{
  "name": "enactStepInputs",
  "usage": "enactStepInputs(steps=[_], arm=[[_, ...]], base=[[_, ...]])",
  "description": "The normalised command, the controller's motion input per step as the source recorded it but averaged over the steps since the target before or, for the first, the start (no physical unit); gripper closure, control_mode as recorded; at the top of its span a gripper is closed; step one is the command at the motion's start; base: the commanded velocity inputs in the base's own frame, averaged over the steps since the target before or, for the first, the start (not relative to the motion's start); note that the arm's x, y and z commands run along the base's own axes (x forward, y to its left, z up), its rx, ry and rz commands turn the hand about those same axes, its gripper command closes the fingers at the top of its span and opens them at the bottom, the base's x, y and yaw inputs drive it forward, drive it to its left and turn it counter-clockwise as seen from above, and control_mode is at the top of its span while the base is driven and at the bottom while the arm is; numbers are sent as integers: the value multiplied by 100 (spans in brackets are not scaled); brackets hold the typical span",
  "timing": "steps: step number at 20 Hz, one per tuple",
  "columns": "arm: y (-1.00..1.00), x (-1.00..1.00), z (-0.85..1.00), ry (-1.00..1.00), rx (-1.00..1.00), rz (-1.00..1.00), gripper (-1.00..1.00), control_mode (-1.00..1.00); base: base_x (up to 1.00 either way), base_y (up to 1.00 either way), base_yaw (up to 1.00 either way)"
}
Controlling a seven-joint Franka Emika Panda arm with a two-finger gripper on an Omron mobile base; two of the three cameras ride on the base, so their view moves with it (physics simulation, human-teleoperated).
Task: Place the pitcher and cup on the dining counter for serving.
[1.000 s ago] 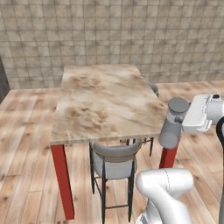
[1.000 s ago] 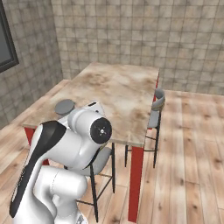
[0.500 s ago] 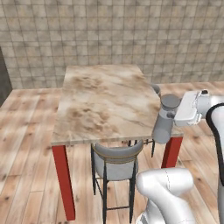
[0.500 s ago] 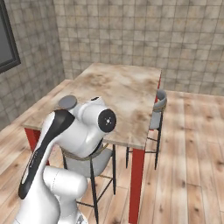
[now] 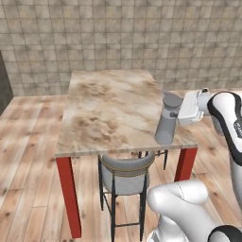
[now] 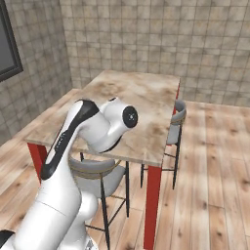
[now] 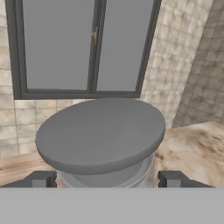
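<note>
The dining counter (image 5: 108, 111) lies below the jaws, a chair (image 5: 125, 172) tucked under its near edge. The pitcher (image 5: 167, 120) is held above the counter's right side, near the front corner. The gripper (image 5: 176, 109) reaches in sideways at the pitcher's neck, jaws closed on it. From the hand camera, the pitcher (image 7: 101, 136) sits between the two fingertips (image 7: 41, 179), one on each side.
</note>
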Motion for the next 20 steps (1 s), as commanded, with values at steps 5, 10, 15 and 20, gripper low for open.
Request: enactStepInputs(steps=[5, 10, 15, 20], arm=[[1, 60, -9, 0, 0, 5, 100, -100], [0, 49, -22, 0, 0, 0, 100, -100], [0, 41, -24, -3, 0, 0, 100, -100], [0, 42, -26, -3, 0, 0, 100, -100]], base=[[0, 0, 0], [0, 0, 0], [0, 0, 0], [0, 0, 0]])
